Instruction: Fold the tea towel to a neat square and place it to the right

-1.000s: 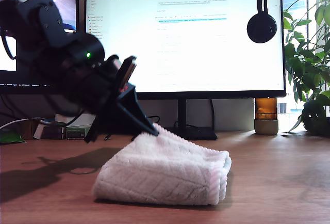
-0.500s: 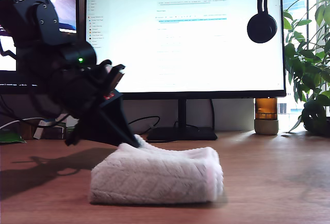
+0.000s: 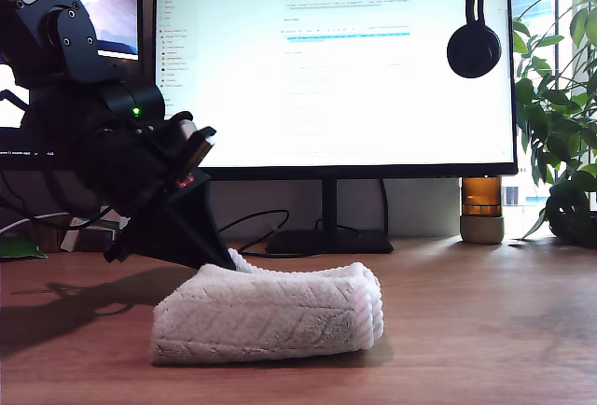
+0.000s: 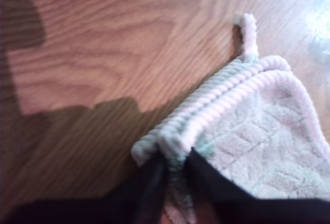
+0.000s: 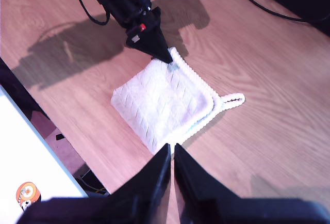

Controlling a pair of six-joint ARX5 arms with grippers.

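Note:
The tea towel (image 3: 270,316) lies folded into a thick off-white pad on the wooden desk (image 3: 485,330), in the exterior view's lower middle. Its ribbed pink trim (image 4: 227,92) and a small hanging loop (image 5: 232,100) show at its edges. My first gripper (image 3: 233,263) reaches down from the exterior view's left and is shut on the towel's back corner (image 4: 175,157). My second gripper (image 5: 172,149) hovers high above the towel (image 5: 165,102), fingers together with nothing between them, and looks down on the first gripper (image 5: 167,59). It does not show in the exterior view.
A large monitor (image 3: 336,69) stands behind the towel, with its stand base (image 3: 326,240) and cables (image 3: 252,223) on the desk. Headphones (image 3: 473,48) hang at its upper corner. An amber jar (image 3: 481,209) and a plant (image 3: 560,116) stand at the exterior view's right.
My first gripper has moved lower and toward the exterior view's left, dragging the towel that way. The towel's pile has settled flatter.

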